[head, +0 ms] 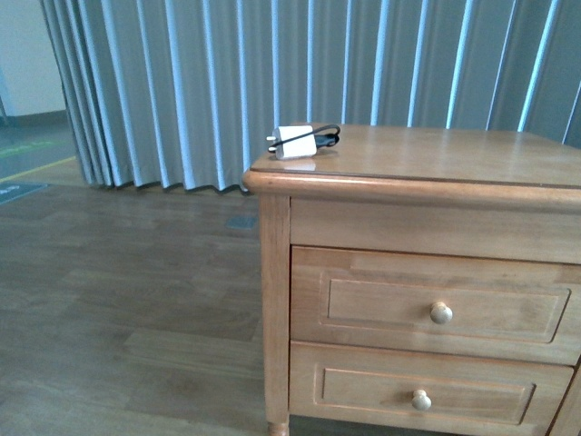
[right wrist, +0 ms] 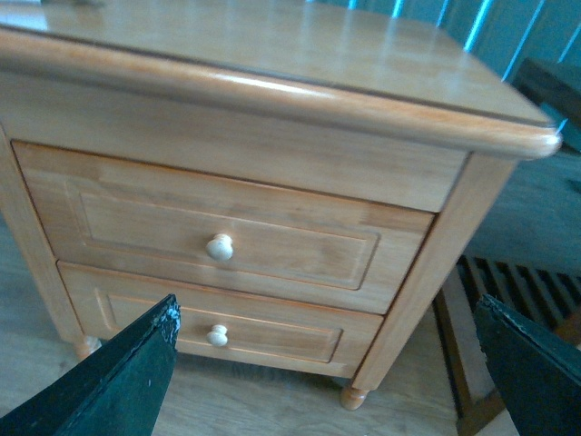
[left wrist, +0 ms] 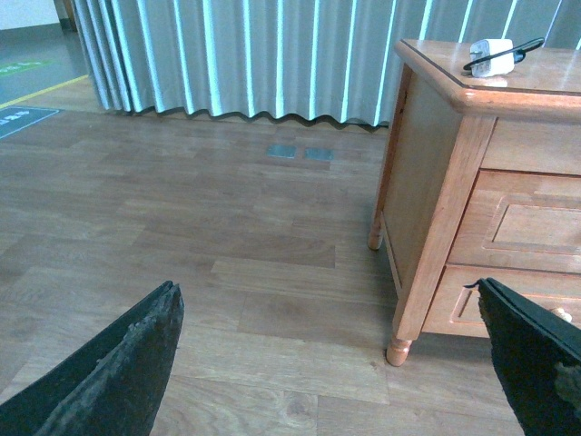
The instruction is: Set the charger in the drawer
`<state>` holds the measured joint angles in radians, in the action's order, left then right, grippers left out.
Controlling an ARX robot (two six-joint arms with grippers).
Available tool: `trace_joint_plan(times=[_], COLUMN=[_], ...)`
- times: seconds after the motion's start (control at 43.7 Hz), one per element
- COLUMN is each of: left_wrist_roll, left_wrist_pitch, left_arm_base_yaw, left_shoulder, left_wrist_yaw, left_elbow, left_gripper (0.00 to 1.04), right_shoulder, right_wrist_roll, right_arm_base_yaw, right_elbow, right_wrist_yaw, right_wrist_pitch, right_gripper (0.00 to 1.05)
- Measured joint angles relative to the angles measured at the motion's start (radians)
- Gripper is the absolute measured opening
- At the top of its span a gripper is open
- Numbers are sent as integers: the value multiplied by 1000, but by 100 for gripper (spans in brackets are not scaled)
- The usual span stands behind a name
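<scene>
The charger [head: 295, 142], a small white block with a black cable looped on it, lies near the front left corner of the wooden cabinet top [head: 436, 154]; the left wrist view shows the charger [left wrist: 490, 54] too. The drawer [head: 363, 300], the upper and deeper of two, is closed, with a round pale knob [head: 441, 312]. My left gripper [left wrist: 326, 286] is open over the floor, left of the cabinet, holding nothing. My right gripper [right wrist: 326, 302] is open and empty in front of the drawer [right wrist: 136, 227], a short way off. Neither arm shows in the front view.
Below the drawer a shallower drawer [head: 363, 391] is also closed. Grey pleated curtains [head: 182, 82] hang behind the cabinet. Wood-plank floor [left wrist: 227, 236] spreads to its left. A dark slatted frame [right wrist: 508, 291] lies on the floor by the cabinet's right side.
</scene>
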<state>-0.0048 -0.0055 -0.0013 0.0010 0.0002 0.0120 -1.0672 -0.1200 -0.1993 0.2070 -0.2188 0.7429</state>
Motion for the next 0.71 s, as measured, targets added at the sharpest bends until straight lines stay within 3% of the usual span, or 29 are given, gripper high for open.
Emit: trace_joint_plan(times=[0.297,0.709], left_wrist_roll=[0,0], left_wrist_pitch=[0,0], left_arm_base_yaw=[0,0], left_shoulder=[0,0], left_wrist_yaw=[0,0], left_elbow=[0,0], left_gripper=[99,99], right_shoulder=[-599,-1049], right_wrist_roll=[-51,-71], right_arm_base_yaw=[-78,-82], right_elbow=[213,532], right_wrist_yaw=[11,7], right_wrist_pitch=[234,303], right_gripper=[96,96])
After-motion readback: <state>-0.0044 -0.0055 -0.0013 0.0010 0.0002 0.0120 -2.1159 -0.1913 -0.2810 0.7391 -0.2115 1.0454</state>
